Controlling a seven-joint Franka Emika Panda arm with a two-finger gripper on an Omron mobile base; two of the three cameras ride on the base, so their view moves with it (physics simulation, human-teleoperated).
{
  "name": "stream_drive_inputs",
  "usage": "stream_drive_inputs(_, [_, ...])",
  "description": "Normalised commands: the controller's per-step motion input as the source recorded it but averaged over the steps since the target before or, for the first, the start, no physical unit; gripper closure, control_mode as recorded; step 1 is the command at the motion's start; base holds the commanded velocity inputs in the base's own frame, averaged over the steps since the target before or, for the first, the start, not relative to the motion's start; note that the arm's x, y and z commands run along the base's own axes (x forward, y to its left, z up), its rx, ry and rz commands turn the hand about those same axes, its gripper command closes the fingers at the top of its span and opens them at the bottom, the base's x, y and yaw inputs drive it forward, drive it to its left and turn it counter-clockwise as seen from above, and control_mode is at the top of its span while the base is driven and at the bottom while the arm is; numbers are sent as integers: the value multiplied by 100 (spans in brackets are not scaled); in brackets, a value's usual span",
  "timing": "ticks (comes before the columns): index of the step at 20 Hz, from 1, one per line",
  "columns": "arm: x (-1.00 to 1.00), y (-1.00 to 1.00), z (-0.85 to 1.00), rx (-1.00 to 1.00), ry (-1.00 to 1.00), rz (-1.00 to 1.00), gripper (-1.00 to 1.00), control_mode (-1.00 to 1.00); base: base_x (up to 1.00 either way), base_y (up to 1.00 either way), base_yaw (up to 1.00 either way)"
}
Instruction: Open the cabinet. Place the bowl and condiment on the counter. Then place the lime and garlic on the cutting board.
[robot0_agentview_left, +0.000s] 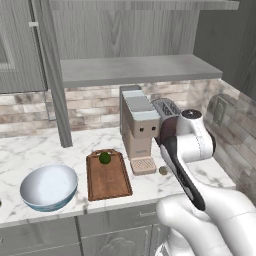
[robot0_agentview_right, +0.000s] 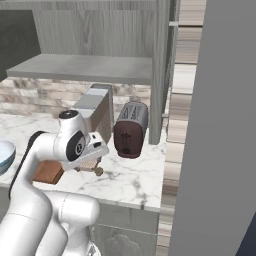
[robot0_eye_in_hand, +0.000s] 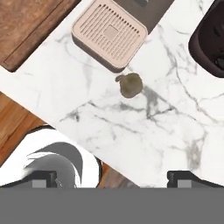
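The cabinet (robot0_agentview_left: 135, 70) stands open, its grey shelf bare. On the counter (robot0_agentview_left: 30, 150) at the left rests the bowl (robot0_agentview_left: 48, 186). The lime (robot0_agentview_left: 105, 158) lies on the cutting board (robot0_agentview_left: 107, 176), near its handle end. The garlic (robot0_agentview_left: 163, 170) lies on the marble beside the coffee machine's drip tray (robot0_eye_in_hand: 109, 34). In the hand view the garlic (robot0_eye_in_hand: 130, 85) is below and ahead of my gripper (robot0_eye_in_hand: 116, 179), which hangs open over it with nothing between its fingers. The condiment is out of view.
A beige coffee machine (robot0_agentview_left: 140, 127) and a dark toaster (robot0_agentview_left: 167, 112) stand close behind the garlic. An open cabinet door (robot0_agentview_right: 220, 125) fills the right side. The counter's front edge lies just under the hand (robot0_agentview_right: 92, 150).
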Motion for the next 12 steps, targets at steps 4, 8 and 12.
stream_drive_inputs(4, [-1,-5,5,0,-2,14,-100,-100,0,0,0])
stream_drive_inputs(8, [0,0,22,0,0,13,-100,-100,0,0,0])
stream_drive_inputs(12, [0,0,26,0,0,11,-100,-100,0,0,0])
